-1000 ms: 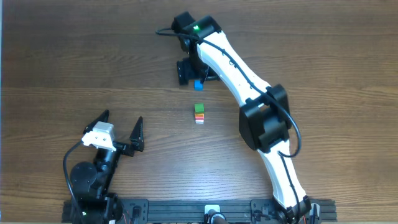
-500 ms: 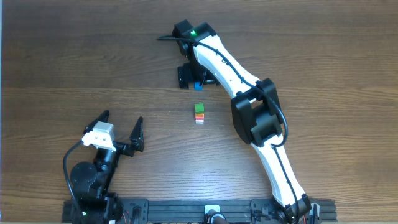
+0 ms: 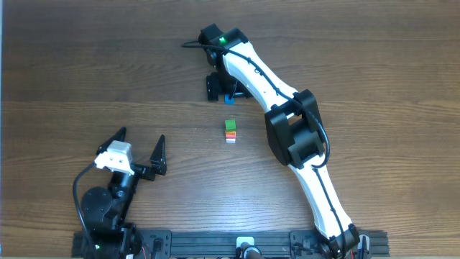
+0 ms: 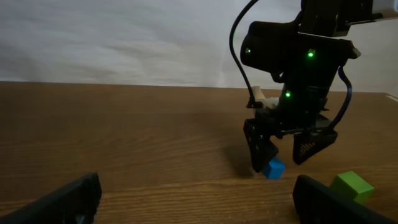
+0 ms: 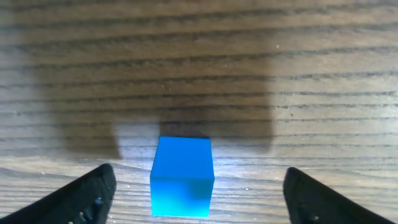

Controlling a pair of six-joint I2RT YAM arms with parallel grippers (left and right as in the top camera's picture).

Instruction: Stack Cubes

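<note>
A blue cube point(image 3: 228, 98) point(image 5: 183, 177) rests on the wooden table at the far middle. My right gripper point(image 3: 226, 91) point(image 5: 199, 186) hangs open right over it, with one finger on each side and neither touching. From the left wrist view the same gripper point(image 4: 278, 162) straddles the blue cube point(image 4: 273, 168). A short stack point(image 3: 230, 131) stands nearer the arms, with a green cube point(image 4: 351, 185) on top of an orange one and a white one. My left gripper point(image 3: 141, 137) point(image 4: 196, 190) stands open and holds nothing at the near left.
The table point(image 3: 86, 65) is bare wood around the cubes. The right arm point(image 3: 295, 137) stretches diagonally from the bottom right to the far middle, passing to the right of the stack. A pale wall point(image 4: 124, 37) lies beyond the far edge.
The right arm's elbow has swung left and its gripper has settled closer around the blue cube. The cube, the stack and the left arm have not moved.
</note>
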